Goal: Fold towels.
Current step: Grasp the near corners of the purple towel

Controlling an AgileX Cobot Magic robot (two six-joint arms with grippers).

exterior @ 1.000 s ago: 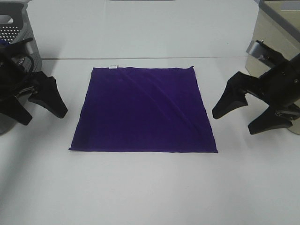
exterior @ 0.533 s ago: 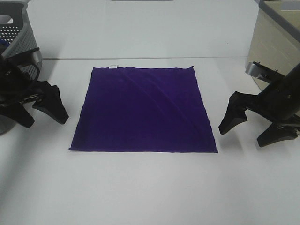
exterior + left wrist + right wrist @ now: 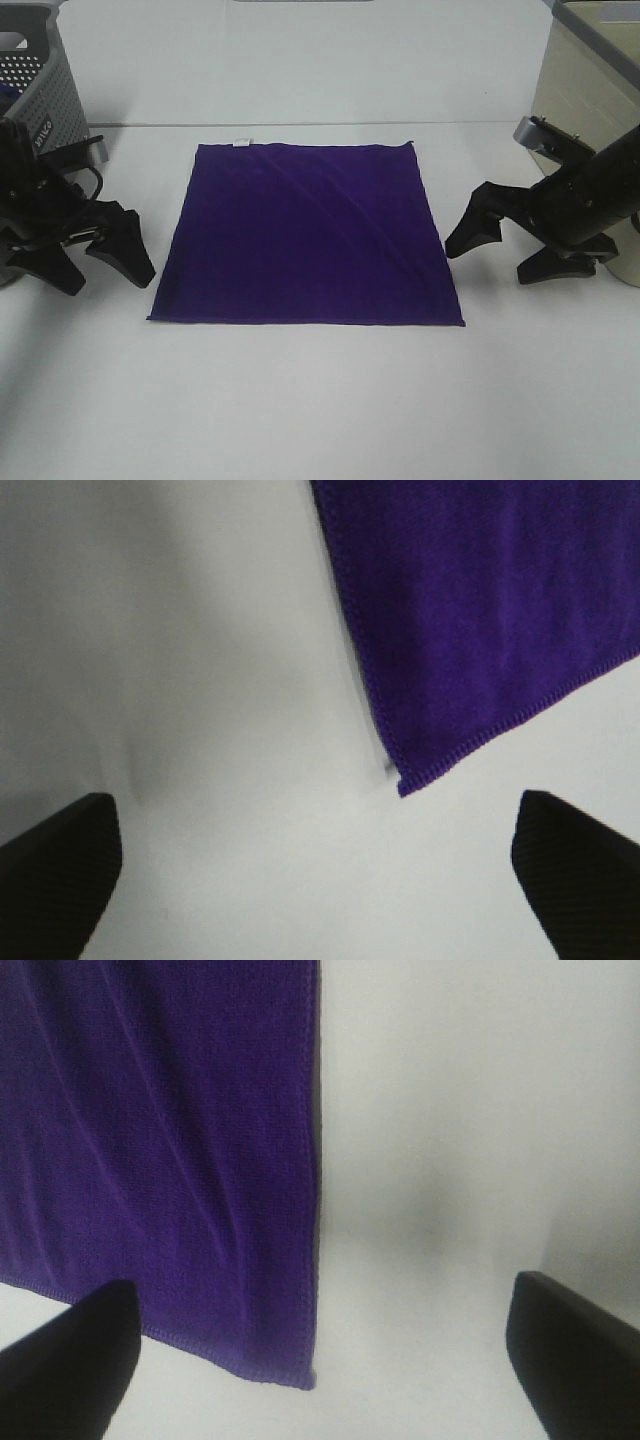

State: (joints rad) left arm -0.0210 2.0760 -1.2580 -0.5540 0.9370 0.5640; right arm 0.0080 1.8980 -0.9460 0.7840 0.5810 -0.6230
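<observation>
The deep purple square towel lies flat and spread out on the white table, its small white tag at the far edge. My left gripper is open and empty, low beside the towel's near left corner, which shows in the left wrist view between the two fingertips. My right gripper is open and empty beside the towel's right edge; the right wrist view shows the towel's near right corner between its fingertips.
A grey perforated basket stands at the far left behind the left arm. A beige bin stands at the far right behind the right arm. The white table spreads in front of the towel.
Both grippers moved toward the towel's near corners: the left one down and right, the right one leftward toward the right edge. The towel has not moved.
</observation>
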